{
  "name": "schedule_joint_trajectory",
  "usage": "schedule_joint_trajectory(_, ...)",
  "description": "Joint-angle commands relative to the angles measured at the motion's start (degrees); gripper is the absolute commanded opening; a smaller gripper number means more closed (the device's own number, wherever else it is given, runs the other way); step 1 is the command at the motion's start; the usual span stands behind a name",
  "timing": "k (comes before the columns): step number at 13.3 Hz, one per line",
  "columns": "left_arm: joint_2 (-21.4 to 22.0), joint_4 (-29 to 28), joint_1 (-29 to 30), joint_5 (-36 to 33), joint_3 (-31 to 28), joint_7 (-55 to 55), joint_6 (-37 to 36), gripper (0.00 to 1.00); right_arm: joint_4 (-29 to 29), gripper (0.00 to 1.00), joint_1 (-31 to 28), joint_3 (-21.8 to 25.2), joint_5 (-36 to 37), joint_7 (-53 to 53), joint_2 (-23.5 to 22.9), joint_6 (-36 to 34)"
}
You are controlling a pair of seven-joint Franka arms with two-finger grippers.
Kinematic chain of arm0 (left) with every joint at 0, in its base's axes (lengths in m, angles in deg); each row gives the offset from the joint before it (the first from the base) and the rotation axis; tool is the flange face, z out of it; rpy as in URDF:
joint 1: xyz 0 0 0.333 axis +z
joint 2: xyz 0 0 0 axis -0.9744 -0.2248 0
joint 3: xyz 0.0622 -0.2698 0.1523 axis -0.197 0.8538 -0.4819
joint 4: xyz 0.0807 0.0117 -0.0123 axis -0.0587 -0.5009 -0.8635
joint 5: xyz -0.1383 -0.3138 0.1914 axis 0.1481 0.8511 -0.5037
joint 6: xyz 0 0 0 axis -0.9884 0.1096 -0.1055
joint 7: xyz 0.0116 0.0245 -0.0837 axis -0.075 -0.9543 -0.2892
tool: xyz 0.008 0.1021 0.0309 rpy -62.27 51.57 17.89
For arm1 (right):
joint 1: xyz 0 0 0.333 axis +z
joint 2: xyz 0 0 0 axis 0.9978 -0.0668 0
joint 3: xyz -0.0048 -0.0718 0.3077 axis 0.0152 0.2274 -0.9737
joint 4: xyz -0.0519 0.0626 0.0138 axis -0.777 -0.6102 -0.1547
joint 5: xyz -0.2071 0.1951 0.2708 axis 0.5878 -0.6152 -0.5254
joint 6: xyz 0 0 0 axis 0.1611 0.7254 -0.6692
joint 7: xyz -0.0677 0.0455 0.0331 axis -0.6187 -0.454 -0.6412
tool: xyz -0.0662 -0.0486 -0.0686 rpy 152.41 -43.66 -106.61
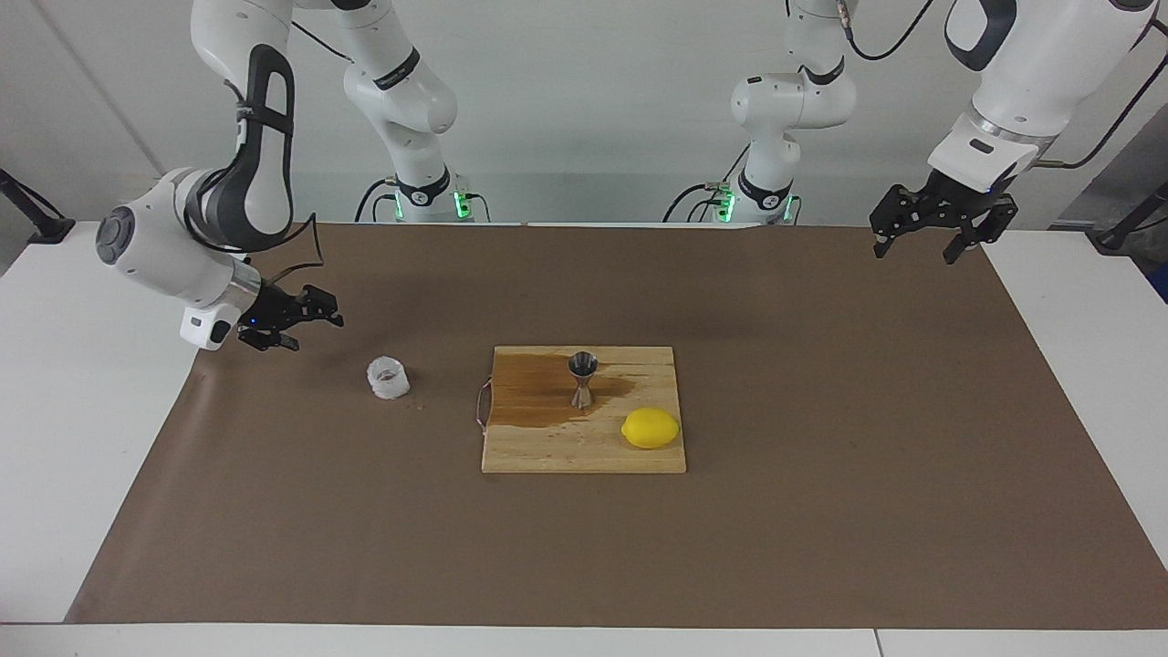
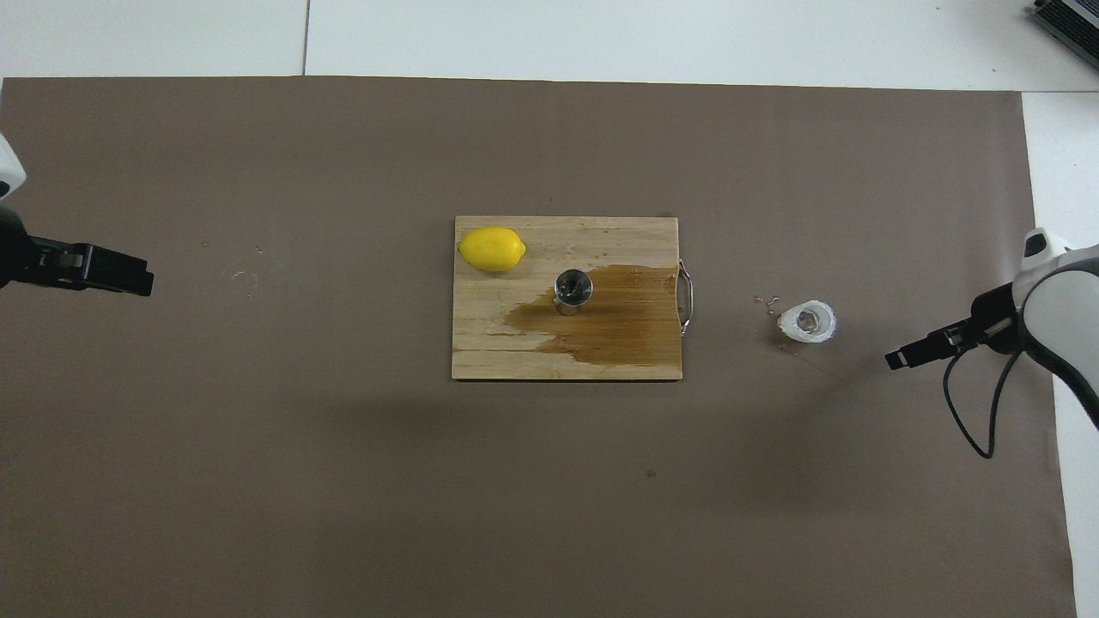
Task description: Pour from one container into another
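Facing view: right gripper point(image 1: 306, 321) empty, jaws apart, near white cup point(image 1: 388, 378), which sits on surface toward right arm's end, beside board point(image 1: 584, 452). Jigger point(image 1: 583, 379) upright on board. Left gripper point(image 1: 926, 228) open, waits well apart. Right arm nearer cup.

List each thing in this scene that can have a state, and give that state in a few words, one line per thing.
white crinkled cup: upright on the brown mat, not held.
steel jigger: upright on the cutting board.
cutting board: flat, stained by a wet brown patch.
lemon: whole, lying on the board.
right gripper: open, beside the cup, not touching.
left gripper: open, waiting, raised over the mat's edge.
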Motion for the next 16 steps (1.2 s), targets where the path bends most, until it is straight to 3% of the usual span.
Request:
schedule_joint_trajectory(1,0.7,-0.5,0.7,-0.9,0.5,-0.5,-0.6,1.00,1.0,1.00,3.6,0.0,4.9,9.7,3.0,0.1)
schedule_joint_trajectory(6,0.7,-0.5,0.7,-0.9,0.5,-0.5,-0.7,1.00,0.9,1.00,11.4,-0.1,11.0,27.3,3.6,0.0)
schedule_joint_trajectory(9,0.7,-0.5,0.7,-0.9,0.6,-0.5,-0.6,1.00,-1.0,1.00,14.0,-0.7,11.1,33.4,4.4,-0.8)
schedule_joint_trajectory(13,0.7,-0.5,0.7,-0.9,0.6,-0.5,-0.6,1.00,-13.3,1.00,14.7,-1.3,10.1,35.3,8.5,-16.9)
schedule_joint_trajectory(16,0.7,-0.4,0.2,-0.9,0.7,-0.5,-0.7,1.00,-17.4,1.00,14.8,-1.3,9.5,36.0,12.9,-21.4)
